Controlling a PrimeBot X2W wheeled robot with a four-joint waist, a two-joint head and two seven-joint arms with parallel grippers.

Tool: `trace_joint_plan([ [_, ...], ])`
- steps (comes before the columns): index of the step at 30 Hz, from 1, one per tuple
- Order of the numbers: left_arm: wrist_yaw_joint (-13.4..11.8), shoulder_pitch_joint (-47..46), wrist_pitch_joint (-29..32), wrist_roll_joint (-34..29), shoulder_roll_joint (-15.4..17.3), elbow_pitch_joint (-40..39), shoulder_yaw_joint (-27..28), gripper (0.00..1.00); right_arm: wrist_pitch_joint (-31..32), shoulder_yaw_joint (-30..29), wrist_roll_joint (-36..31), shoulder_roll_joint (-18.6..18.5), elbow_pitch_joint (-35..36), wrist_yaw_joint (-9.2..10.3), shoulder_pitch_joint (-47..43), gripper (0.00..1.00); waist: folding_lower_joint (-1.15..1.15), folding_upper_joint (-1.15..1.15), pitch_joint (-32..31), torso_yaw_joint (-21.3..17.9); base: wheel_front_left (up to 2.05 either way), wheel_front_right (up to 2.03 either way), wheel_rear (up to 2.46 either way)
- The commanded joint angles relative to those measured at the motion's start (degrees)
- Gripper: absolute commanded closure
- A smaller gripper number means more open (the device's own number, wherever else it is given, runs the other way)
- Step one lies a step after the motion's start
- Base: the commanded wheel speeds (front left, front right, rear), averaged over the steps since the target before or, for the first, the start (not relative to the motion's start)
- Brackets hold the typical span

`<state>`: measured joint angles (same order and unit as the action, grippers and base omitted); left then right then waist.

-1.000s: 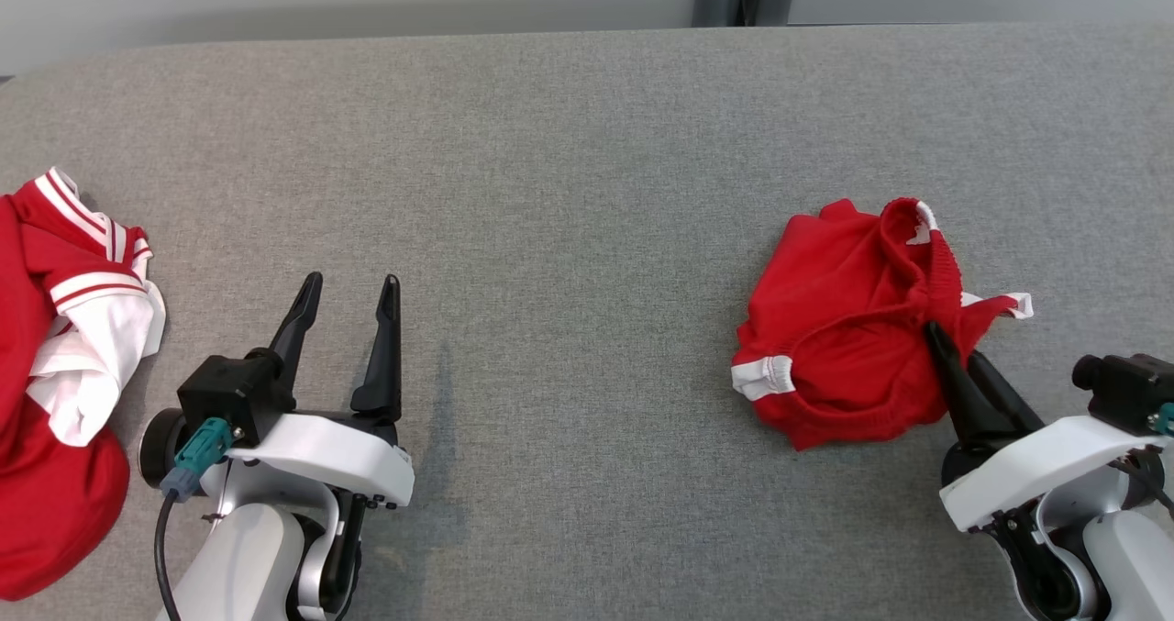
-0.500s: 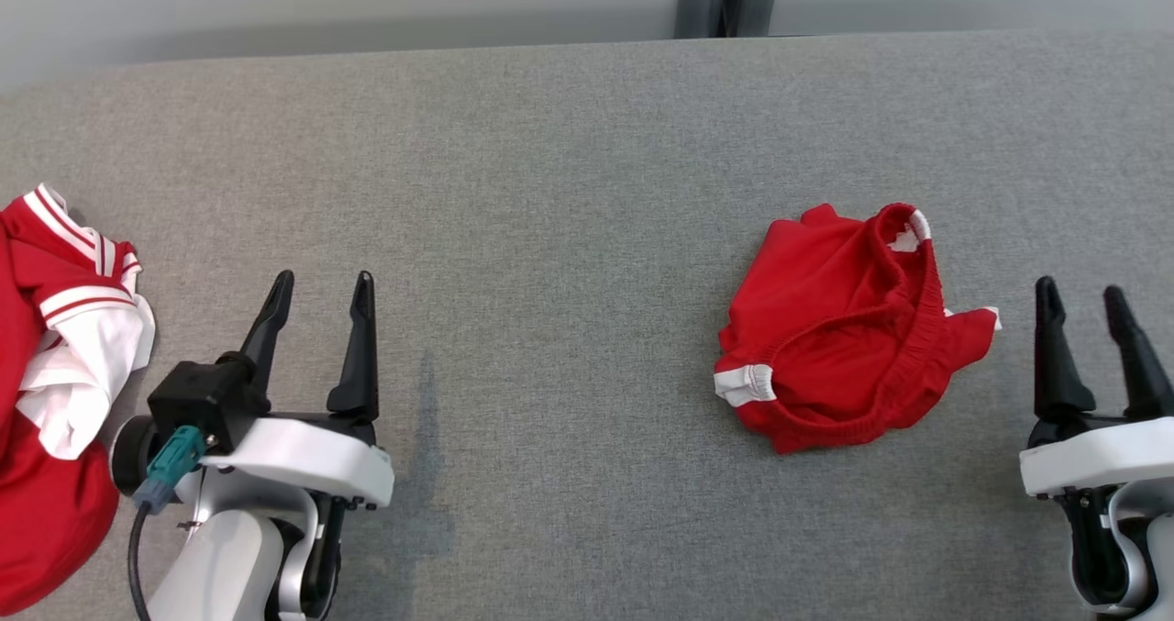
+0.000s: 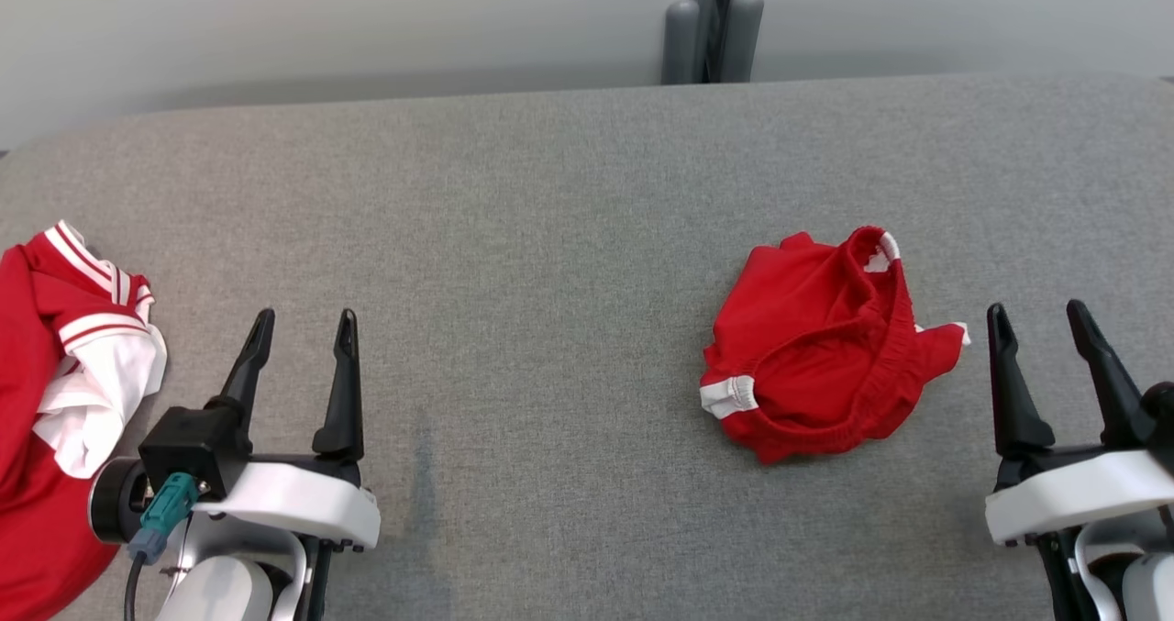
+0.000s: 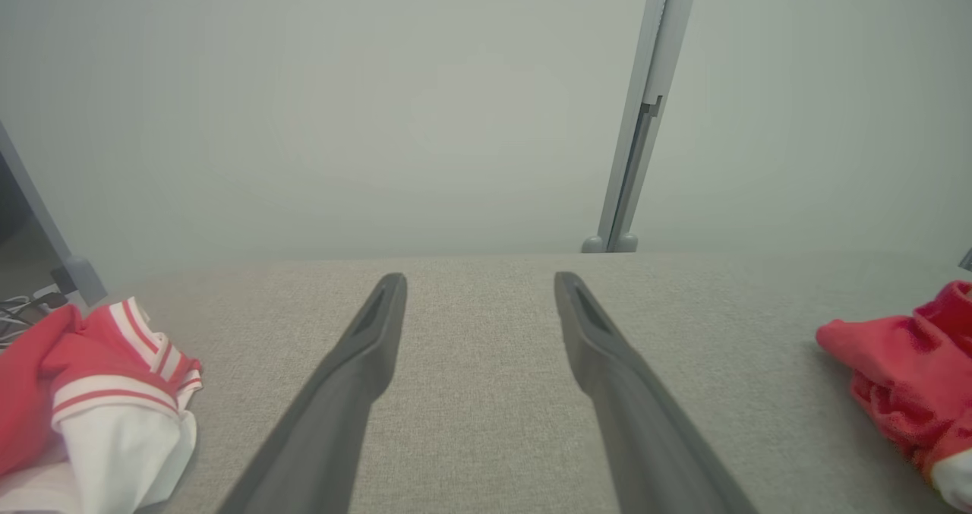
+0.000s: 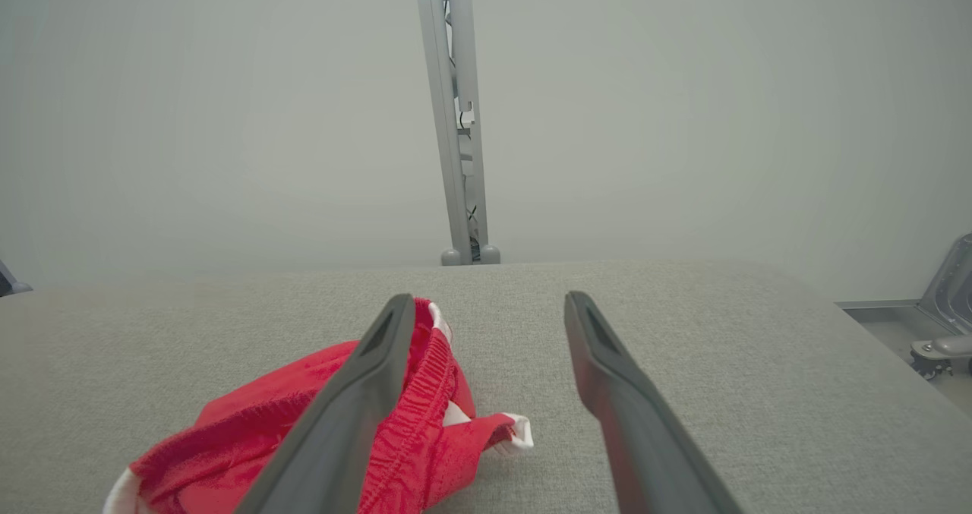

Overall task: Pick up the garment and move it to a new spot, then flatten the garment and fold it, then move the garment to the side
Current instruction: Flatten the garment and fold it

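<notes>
The right tool (image 3: 1035, 311) is standing open, having just released the crumpled red, white-trimmed fabric garment (image 3: 816, 364) lying lower right on the grey table (image 3: 550, 236); the left tool (image 3: 306, 315) is idling open. Flattening is coming next.

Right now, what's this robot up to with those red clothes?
Nothing is being held at this moment. A two-armed robot faces a grey fabric-covered table. A crumpled pair of red shorts lies on it, not yet flattened or folded. The right gripper is open just beside the shorts, apart from them. The left gripper is open too, over bare table. A red-and-white jersey lies bunched at the robot's far left.
</notes>
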<state>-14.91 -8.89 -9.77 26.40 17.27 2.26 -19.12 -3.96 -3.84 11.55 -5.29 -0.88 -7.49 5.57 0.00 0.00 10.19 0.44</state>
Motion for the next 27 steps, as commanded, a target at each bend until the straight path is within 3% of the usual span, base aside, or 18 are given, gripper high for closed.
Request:
trace_joint_plan([
  [1,-0.3,0.6,0.1,-0.4,0.4,-0.5,0.0,0.00,0.6,-0.2,-0.4,0.1,0.6,-0.01,-1.0,0.00,0.00,0.00,-0.9,-0.1,0.00,0.00,0.00],
  [11,-1.4,3.4,2.0,-0.5,1.8,-2.6,-0.4,0.00,3.5,0.0,-1.4,1.5,4.0,-0.01,-6.0,0.00,0.00,0.00,-3.7,-0.1,0.00,0.00,0.00],
  [27,-2.1,3.6,2.9,0.0,2.4,-3.8,-0.9,0.00,4.8,0.3,-1.5,2.0,5.1,-0.01,-6.8,0.00,0.00,0.00,-3.9,0.0,0.00,0.00,0.00],
])
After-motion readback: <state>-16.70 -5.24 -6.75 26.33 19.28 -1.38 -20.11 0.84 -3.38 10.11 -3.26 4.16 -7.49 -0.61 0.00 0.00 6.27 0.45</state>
